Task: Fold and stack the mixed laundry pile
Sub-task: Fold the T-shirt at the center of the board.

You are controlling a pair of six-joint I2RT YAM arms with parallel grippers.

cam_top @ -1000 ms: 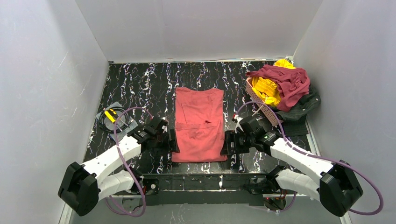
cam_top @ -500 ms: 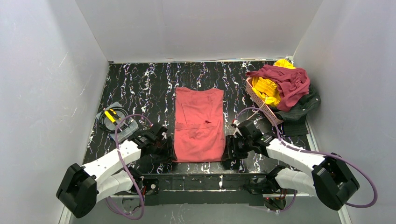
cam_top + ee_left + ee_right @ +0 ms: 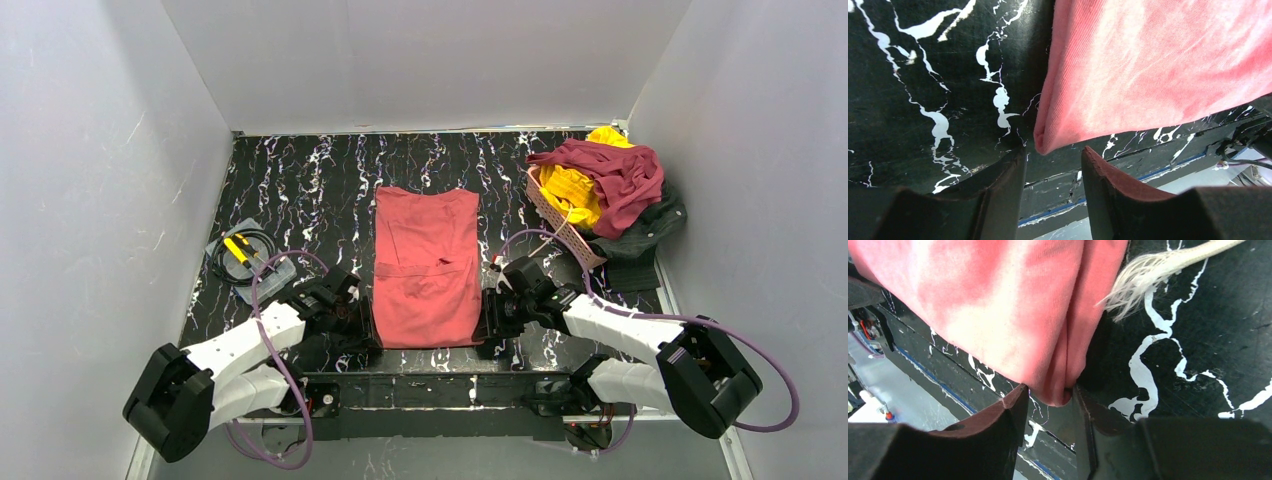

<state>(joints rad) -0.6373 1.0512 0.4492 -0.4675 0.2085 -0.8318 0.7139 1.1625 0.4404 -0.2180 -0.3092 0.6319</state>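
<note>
Two-corner grab | left gripper [image 3: 1053,152] and right gripper [image 3: 1050,390] straddling shirt [image 3: 425,270] corners at 6 o'clock, jaws apart | next: pinching, folding toward 12 o'clock

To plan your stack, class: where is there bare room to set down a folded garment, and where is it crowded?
Bare: the table strip between the salmon shirt and the back wall; also left of the shirt, beyond the tool tray. Crowded: the far right corner, with basket and laundry pile; the near edge, with the left arm and right arm.
</note>
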